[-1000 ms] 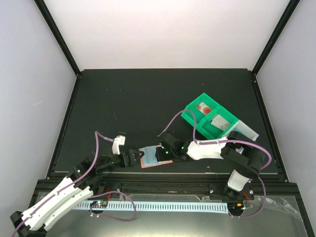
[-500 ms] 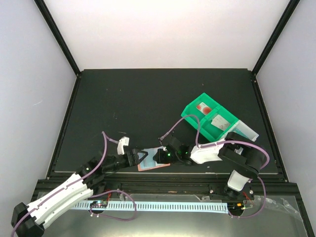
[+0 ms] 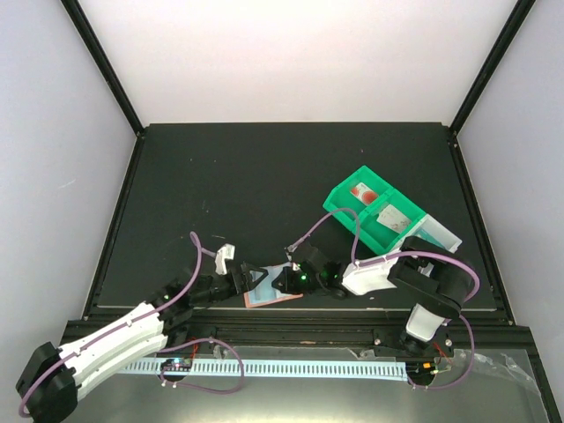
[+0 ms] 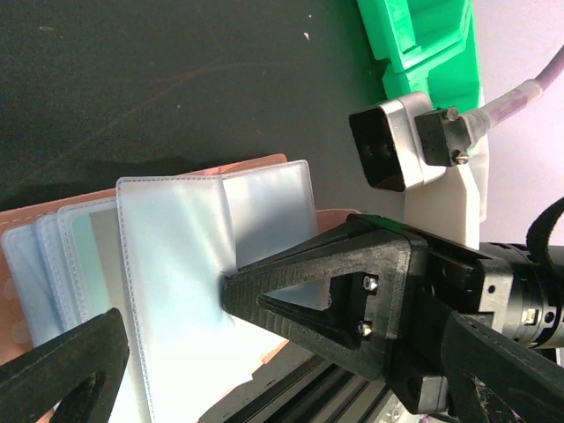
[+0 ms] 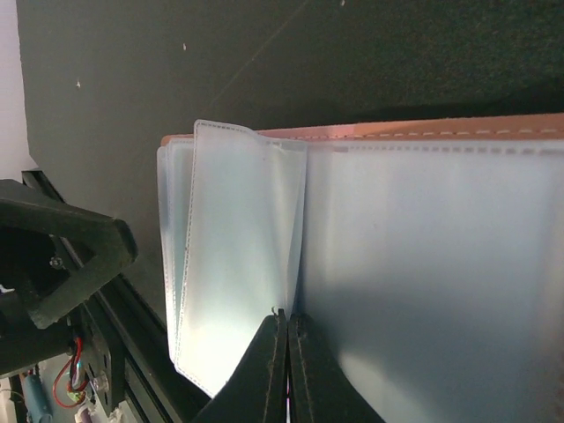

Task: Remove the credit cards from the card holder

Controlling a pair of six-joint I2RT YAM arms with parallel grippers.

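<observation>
The salmon card holder (image 3: 264,300) lies open near the table's front edge, between both grippers, its pale blue pockets (image 4: 167,256) fanned out. My right gripper (image 3: 284,280) is shut, its tip (image 5: 287,319) pressed into the crease between two pocket flaps (image 5: 238,247). In the left wrist view it (image 4: 227,291) pokes in from the right. My left gripper (image 3: 254,280) is open wide at the holder's left edge, one finger (image 4: 62,370) beside the pockets. The credit cards do not show plainly; only a grey-green tint (image 4: 92,256) sits behind one translucent pocket.
A green plastic bin (image 3: 352,211) stands at the right rear with a red-and-white item and a grey flat piece in its compartments. The table's front rail runs just below the holder. My left finger (image 5: 75,256) shows at the left of the right wrist view.
My left arm has reached to the right, bringing its open gripper up to the holder. The right gripper and the holder have shifted slightly toward the front edge.
</observation>
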